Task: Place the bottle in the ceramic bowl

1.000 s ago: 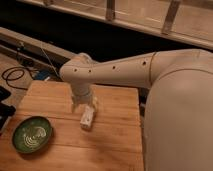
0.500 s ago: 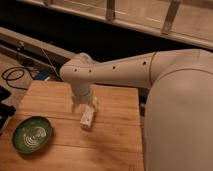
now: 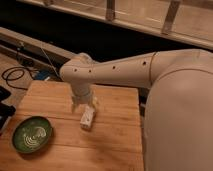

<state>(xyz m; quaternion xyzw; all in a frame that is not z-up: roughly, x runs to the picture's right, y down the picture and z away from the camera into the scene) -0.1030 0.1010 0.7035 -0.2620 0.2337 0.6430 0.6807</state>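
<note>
The small cream-white bottle [image 3: 87, 119] is on the wooden table [image 3: 115, 135] near its middle, its long side pointing away from me. My gripper [image 3: 84, 106] hangs straight down from the white arm, right over the bottle's far end but well above it. The dark-green ceramic bowl [image 3: 32, 134] with a pale swirl inside sits at the table's front left, about a bowl's width left of the bottle, and holds nothing.
The large white arm [image 3: 165, 95] fills the right side and overhangs the table's right edge. Black cables [image 3: 15, 76] lie on the floor at the left. A dark object [image 3: 4, 112] stands by the table's left edge.
</note>
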